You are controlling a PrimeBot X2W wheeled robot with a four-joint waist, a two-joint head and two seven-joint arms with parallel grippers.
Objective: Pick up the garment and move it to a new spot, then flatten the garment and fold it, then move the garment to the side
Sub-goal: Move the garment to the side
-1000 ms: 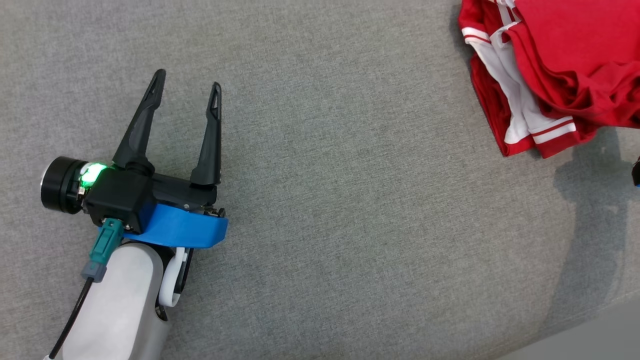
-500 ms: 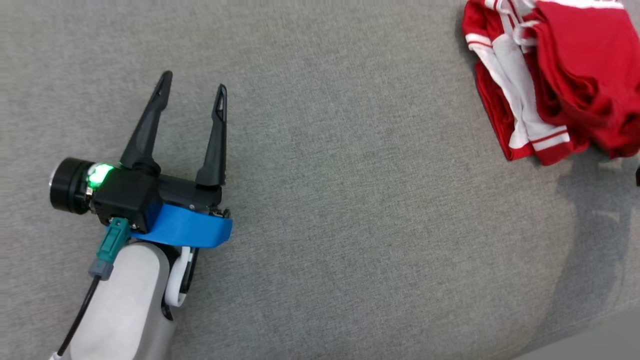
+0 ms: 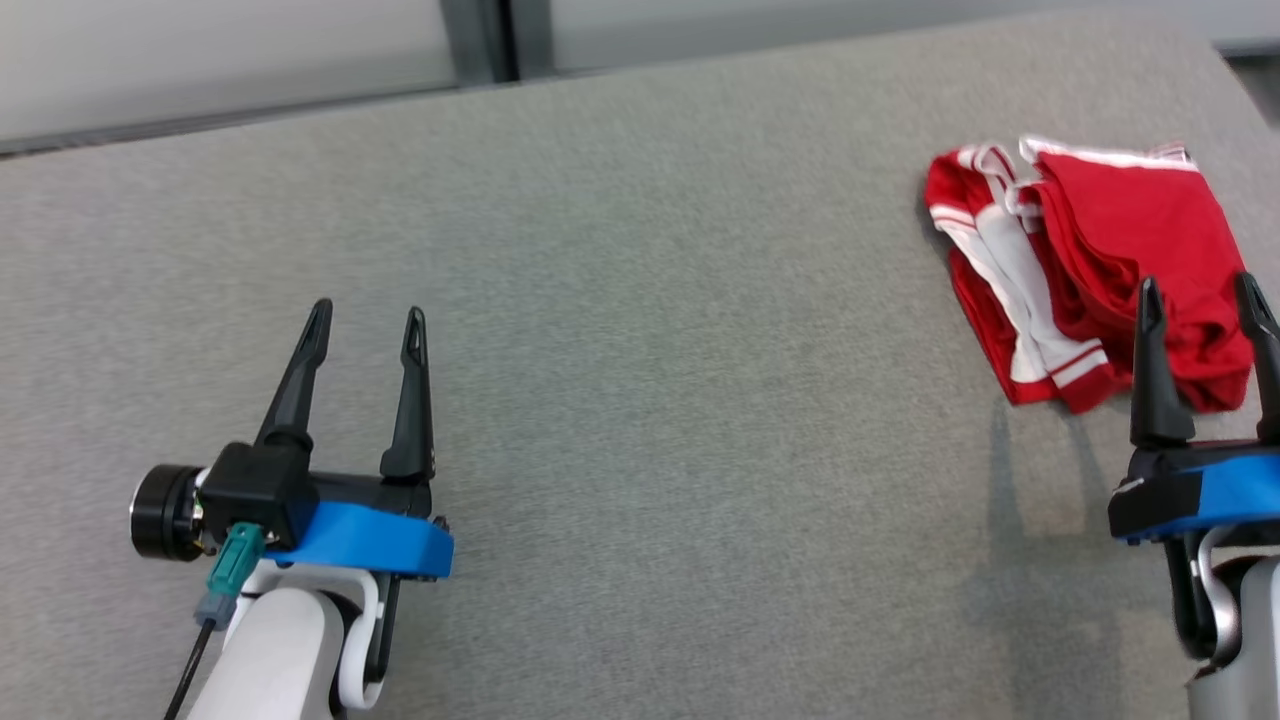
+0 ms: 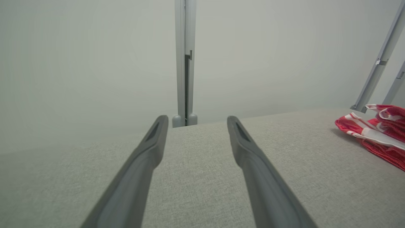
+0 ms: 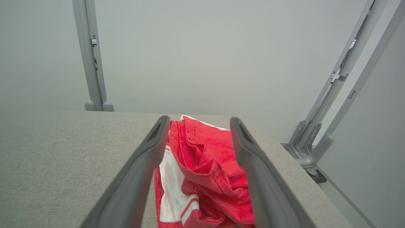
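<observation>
Grey surface; red garment bunched far right; both jaws apart.

no readable text, label or number anywhere

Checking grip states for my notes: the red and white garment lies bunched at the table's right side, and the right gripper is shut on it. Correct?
No: the right gripper is open, jaws spread wide, not shut on the garment. The right wrist view shows the cloth between the parted jaws. It does lie bunched at the table's right side.
</observation>
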